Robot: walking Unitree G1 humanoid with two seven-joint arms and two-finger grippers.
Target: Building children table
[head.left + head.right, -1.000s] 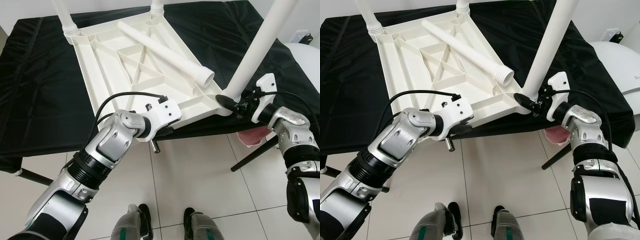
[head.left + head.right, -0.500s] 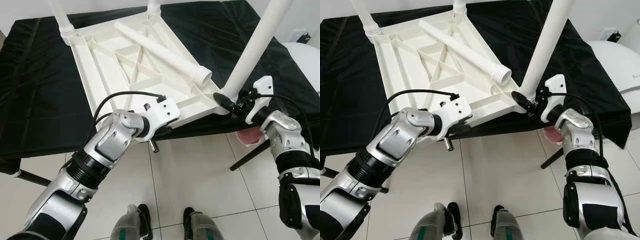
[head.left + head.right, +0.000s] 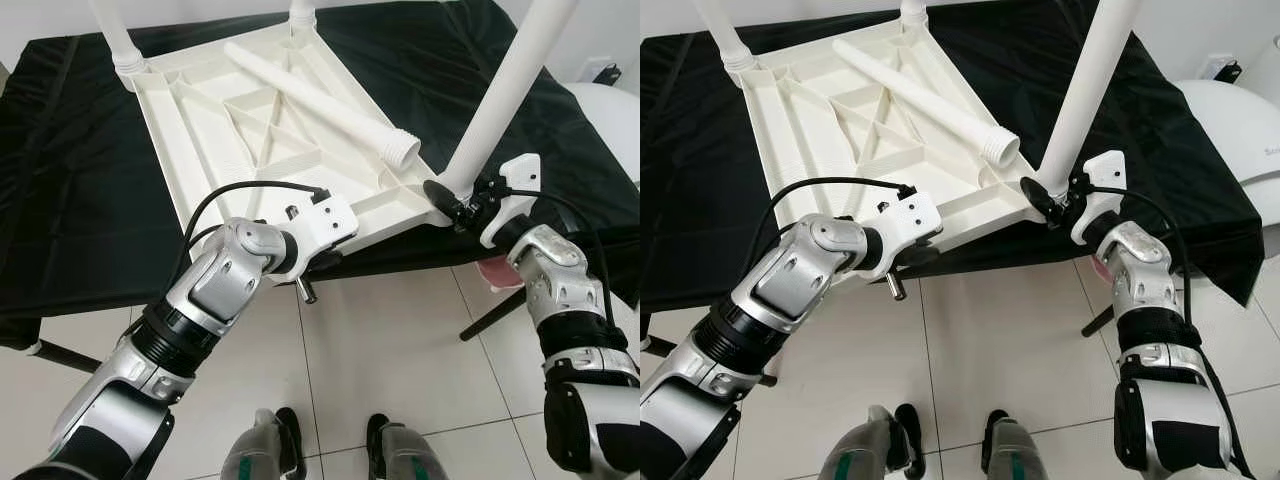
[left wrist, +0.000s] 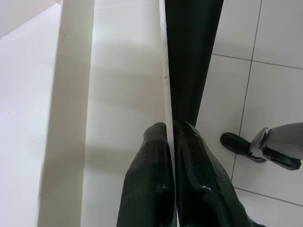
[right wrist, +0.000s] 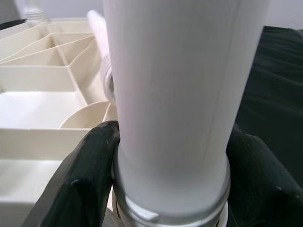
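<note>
Right now the white children's table top (image 3: 250, 130) lies upside down (ribbed underside up) on a black-covered table (image 3: 60, 190). The left gripper (image 4: 169, 142) is clamped on the near rim of the table top, one black finger on each side of the thin edge. Off to its right, the right gripper (image 3: 447, 197) is closed around the base of a white leg (image 3: 500, 95) that stands tilted in the near right corner socket. Between the two grippers and farther back, a loose leg (image 3: 320, 100) lies across the ribs, its threaded end near the held leg. Two more legs (image 3: 118, 35) stand in the far corners.
</note>
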